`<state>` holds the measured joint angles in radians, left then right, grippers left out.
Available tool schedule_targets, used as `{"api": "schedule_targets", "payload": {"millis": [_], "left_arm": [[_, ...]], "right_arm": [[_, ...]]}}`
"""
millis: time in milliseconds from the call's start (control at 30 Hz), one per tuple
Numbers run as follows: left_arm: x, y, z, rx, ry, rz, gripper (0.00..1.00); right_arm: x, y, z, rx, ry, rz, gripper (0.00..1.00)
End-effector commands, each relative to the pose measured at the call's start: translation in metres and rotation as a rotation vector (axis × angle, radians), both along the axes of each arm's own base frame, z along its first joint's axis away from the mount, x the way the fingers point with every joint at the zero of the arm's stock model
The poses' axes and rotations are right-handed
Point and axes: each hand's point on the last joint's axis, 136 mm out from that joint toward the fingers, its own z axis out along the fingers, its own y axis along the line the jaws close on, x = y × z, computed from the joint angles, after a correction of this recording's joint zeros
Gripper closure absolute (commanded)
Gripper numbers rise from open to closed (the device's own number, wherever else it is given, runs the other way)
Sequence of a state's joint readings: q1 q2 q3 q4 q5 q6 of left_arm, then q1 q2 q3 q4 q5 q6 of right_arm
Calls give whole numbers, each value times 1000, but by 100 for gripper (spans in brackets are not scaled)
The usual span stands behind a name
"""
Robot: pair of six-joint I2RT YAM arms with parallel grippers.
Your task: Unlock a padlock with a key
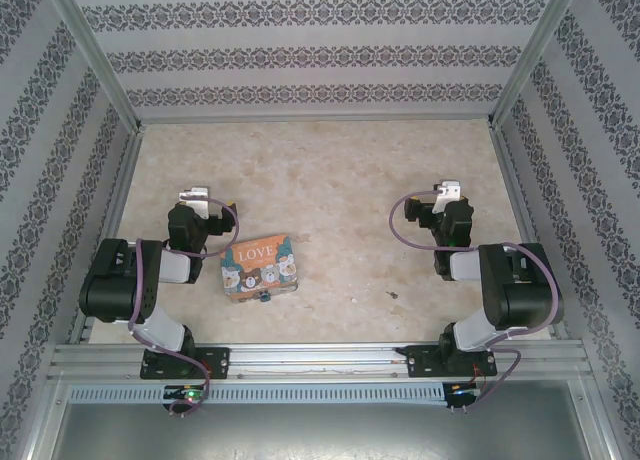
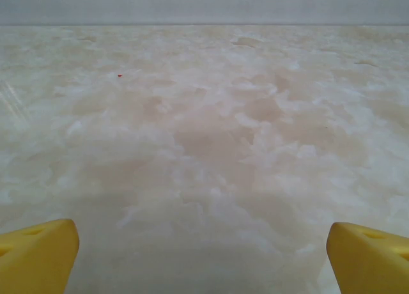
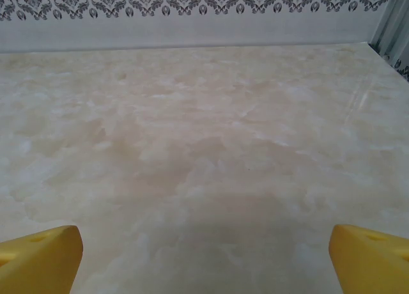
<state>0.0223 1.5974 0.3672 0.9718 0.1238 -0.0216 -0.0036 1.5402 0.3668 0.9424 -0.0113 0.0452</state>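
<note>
One padlock is sitting at the near edge of the single bear-print "LOVE" tin, a small dark teal body right against the tin's front side. It is too small in the top view to tell whether its shackle is hooked to the tin or merely lying beside it.

One key is lying flat on the table as a thin dark speck. It is to the right of the tin, well apart from the padlock and roughly between the tin and the right arm's base.

Two arms are flanking these things. The left gripper is hovering just beyond the tin's far left corner and pointing toward the far wall. The right gripper is hanging over bare table on the far right, well apart from the key.

From the left wrist, the left gripper is showing its two yellow fingers at the opposite bottom corners. The jaws are standing spread wide, with nothing but marbled table between them. One tiny red speck is showing on the table farther out, up and to the left.

From the right wrist, the right gripper is showing the same. Its two yellow fingers are sitting at the two bottom corners, and the jaws are gaping wide over bare table and pinching nothing.

Three patterned walls are enclosing the table on the left, far and right sides.
</note>
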Motion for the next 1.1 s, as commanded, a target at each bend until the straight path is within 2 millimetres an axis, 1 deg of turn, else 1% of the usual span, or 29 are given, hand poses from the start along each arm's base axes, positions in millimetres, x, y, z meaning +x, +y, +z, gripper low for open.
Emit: {"api": "schedule_targets", "payload": {"millis": [0,967,1067], "left_arm": [[4,4,4,16,-6,-4,1],[4,4,4,15,-4,-3,1],[3,9,3,14,-4,26,1]], "right_arm": [[3,1,8,-14,-22,-4,2],[3,0,8,-12,-22,-3,2],[3,0,8,-9,-22,-4,2]]}}
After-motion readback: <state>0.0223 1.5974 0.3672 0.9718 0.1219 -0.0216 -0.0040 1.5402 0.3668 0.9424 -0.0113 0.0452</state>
